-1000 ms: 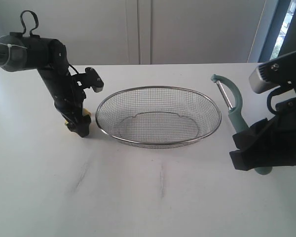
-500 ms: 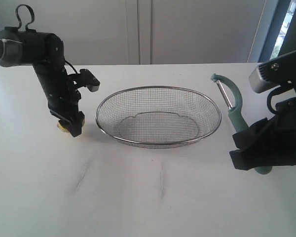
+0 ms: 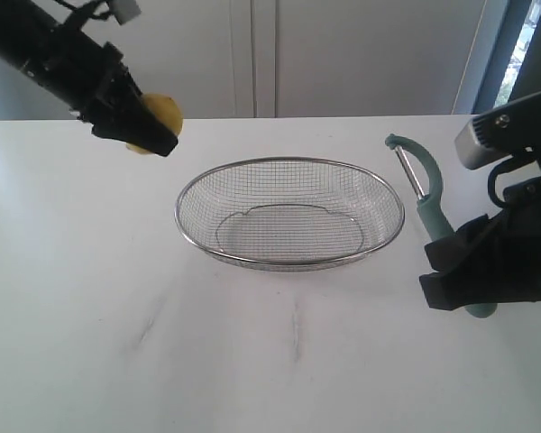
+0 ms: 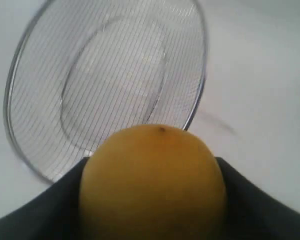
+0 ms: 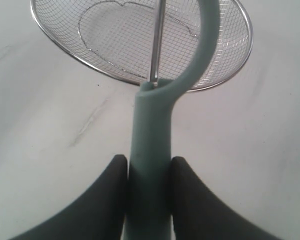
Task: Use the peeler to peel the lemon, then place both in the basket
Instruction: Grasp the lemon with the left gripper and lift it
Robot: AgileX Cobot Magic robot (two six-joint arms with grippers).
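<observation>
Small round yellow lemon (image 4: 152, 182): plain bright yellow, orange-yellow where shaded, one tiny dark speck. Straight teal plastic peeler (image 3: 430, 209) with a curved bow: handle and head muted teal-green, blade strip silver-grey. Large oval silver wire-mesh basket (image 3: 289, 161): shiny silver rim, fine square grid of grey wires, white showing through the mesh. Flat white table (image 3: 252, 388): white, a few faint grey streaks. Left fingers (image 4: 262, 205): black. Right fingers (image 5: 197, 205): matte black. Pale grey wall (image 3: 343, 54): plain, thin vertical seams.
</observation>
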